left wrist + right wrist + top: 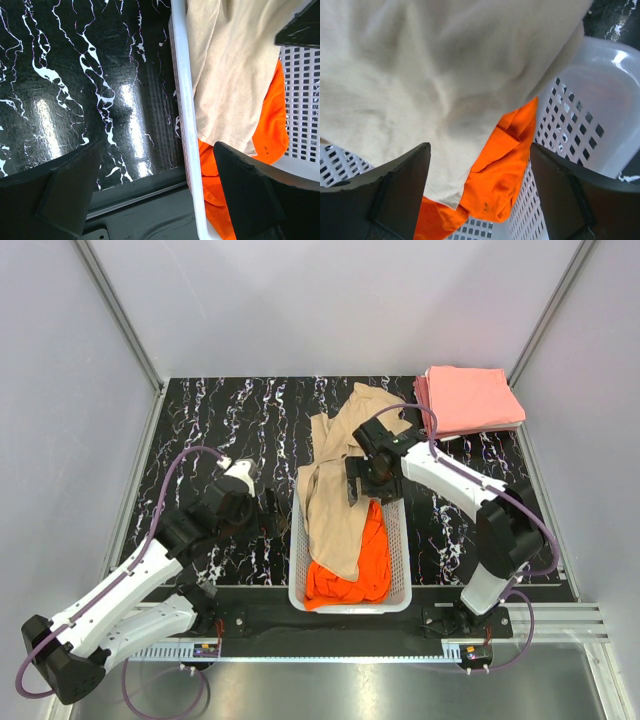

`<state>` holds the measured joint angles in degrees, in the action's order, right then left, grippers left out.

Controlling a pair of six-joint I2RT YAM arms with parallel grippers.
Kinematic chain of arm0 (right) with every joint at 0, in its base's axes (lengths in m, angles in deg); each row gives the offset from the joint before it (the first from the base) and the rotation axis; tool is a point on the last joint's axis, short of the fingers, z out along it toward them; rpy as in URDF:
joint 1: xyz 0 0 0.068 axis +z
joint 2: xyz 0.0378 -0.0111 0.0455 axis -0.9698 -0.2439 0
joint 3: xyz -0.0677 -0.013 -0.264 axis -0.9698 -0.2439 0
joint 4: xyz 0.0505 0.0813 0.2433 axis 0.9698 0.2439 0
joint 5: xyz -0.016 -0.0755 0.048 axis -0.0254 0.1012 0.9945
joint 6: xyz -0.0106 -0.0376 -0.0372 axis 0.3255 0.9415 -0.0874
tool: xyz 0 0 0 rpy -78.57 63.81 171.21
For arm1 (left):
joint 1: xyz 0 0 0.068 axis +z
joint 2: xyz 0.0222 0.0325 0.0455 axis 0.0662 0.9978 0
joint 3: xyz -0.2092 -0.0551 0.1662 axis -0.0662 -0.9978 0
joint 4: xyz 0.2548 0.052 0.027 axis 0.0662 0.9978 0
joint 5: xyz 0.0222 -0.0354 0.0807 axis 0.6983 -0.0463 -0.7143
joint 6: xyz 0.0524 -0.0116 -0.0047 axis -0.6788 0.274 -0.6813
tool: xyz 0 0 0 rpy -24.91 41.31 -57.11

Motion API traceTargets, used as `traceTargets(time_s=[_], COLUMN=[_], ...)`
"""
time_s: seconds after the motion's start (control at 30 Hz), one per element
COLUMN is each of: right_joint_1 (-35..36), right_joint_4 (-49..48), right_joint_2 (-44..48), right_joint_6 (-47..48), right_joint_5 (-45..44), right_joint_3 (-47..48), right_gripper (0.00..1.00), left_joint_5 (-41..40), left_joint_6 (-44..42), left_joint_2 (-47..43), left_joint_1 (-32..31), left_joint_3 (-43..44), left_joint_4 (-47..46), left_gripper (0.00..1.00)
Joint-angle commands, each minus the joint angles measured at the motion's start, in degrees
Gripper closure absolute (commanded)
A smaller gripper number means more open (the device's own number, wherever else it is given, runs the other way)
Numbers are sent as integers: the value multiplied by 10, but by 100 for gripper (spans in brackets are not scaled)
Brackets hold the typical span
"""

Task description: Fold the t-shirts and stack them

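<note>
A tan t-shirt [330, 510] lies crumpled in the white lattice basket [297, 570] and spills over its far rim onto the table. A bright orange t-shirt [372, 560] lies under it in the basket. Salmon-pink t-shirts [468, 400] sit folded in a stack at the back right. My right gripper [356, 486] hangs open and empty just above the tan shirt [420, 75] and the orange shirt [505, 165]. My left gripper [270, 515] is open and empty beside the basket's left rim [182, 100], above the table; tan [230, 65] and orange [270, 125] cloth show past it.
The table is black marble [230, 420] with grey walls on three sides. The basket stands at the near middle between the arms. The right arm reaches across the basket's far right corner. A metal rail runs along the near edge [350, 650].
</note>
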<state>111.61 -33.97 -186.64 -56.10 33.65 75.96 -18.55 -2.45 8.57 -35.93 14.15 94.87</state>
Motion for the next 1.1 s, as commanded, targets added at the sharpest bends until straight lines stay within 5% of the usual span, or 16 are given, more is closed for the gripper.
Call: traceTargets(time_s=[0.0,0.1,0.17,0.3,0.4,0.8,0.9,0.97,1.07], right_joint_1=[-1,-1,-1,-3,-16,-66,-74,-74,-74], right_joint_4=[-85,-124,-134,-136,-121,-106,-44,-17,-18], right_joint_2=[0,-10,-11,-17,-23,-94,-156,-169,-141], right_joint_6=[-9,-6,-4,24,48,90,89,81,71], right_joint_5=[-7,22,15,13,27,-2,5,15,20], right_joint_3=[-23,-16,-7,52,116,592,662,637,553], right_gripper=[14,22,47,63,100,100,42,13,10], left_joint_5=[6,6,9,9,13,51,74,87,104], left_joint_6=[4,4,5,11,13,6,13,18,26], left_joint_2=[-9,-14,-18,-25,-27,-24,-15,-8,5], left_joint_1=[1,2,2,1,1,1,1,0,0], left_joint_3=[-4,-6,-7,-13,-15,-2,-6,-13,-37], left_joint_4=[-21,-20,-18,-17,-17,-17,-23,-31,-60], left_gripper=[1,1,1,1,1,3,3,3,3])
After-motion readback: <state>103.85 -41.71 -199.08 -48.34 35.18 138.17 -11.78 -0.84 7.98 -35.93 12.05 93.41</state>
